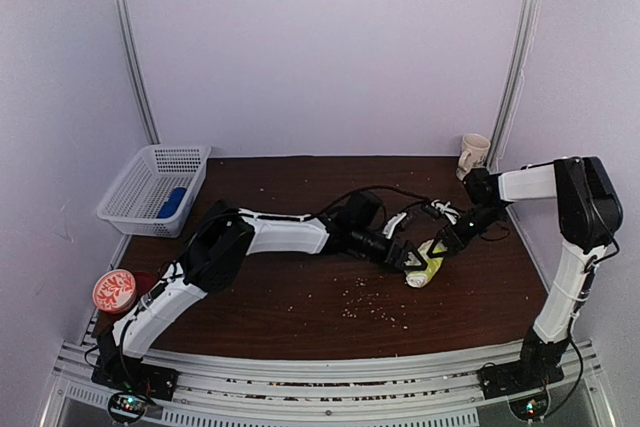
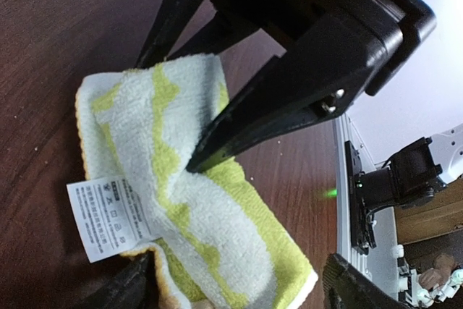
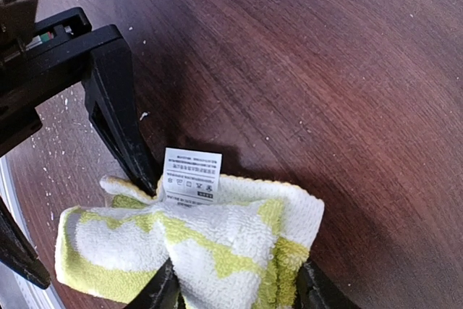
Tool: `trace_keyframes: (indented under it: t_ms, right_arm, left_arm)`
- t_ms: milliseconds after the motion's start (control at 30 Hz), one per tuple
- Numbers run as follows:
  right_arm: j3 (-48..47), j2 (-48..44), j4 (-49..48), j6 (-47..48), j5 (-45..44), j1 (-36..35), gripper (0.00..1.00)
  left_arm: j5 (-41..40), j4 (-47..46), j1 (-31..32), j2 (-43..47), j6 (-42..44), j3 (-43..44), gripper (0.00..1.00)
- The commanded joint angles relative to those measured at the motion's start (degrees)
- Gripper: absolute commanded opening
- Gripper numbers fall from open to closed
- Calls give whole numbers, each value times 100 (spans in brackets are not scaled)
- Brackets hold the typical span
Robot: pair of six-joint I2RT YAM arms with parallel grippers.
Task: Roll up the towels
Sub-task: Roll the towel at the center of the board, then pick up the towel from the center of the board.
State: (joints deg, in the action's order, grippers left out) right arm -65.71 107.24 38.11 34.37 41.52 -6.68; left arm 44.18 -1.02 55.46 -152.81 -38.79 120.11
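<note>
Item: yellow-green towel (image 1: 424, 265), loosely bundled, toward the right edge of the table (image 1: 300, 317), midway front to back, label flap sticking out. We find the right gripper (image 3: 237, 276) pinching one end. The left gripper (image 2: 239, 265) is spread wide and straddles the other, one finger touching cloth. Risk, as we judge it: the loose wrap could spring open if the pinch slips. Blue towel (image 1: 172, 203) lies in the basket (image 1: 125, 202), far left corner.

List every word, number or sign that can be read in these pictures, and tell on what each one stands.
No text here can be quoted.
care label on the yellow-green towel: lines of print and a row of symbols, too small and blurred to read.
mug: too small to tell any marking.
red round object: white pattern, no letters made out.
</note>
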Motion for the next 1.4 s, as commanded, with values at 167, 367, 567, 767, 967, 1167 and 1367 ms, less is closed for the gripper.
trace_keyframes:
  t_ms: [167,367,567,767,967,1167,1367]
  right_arm:
    - [155,-124,-112,157,-293,-68,49]
    - [186,-132,-147,167,-294,-92,48]
    - [222,-202,-180,167,-308,-114,47]
    - [247,-288,-189,164,-223,-153,47]
    - [208,-261,56,276,17,-150,47]
    - [126,-91,428,438,378,-94,47]
    - [94,-64,568,522,561,3,47]
  left_arm:
    - [-876,1605,155,-93,249,-493,81]
    - [-510,1841,197,-470,170,-96,79]
    - [-370,1649,184,-548,-68,13,79]
    - [-524,1588,234,-680,-272,83,75]
    - [-852,1608,346,-765,-463,192,73]
    - [-1189,1569,386,-680,-611,139,77]
    - [-1273,1742,404,-786,-563,226,73]
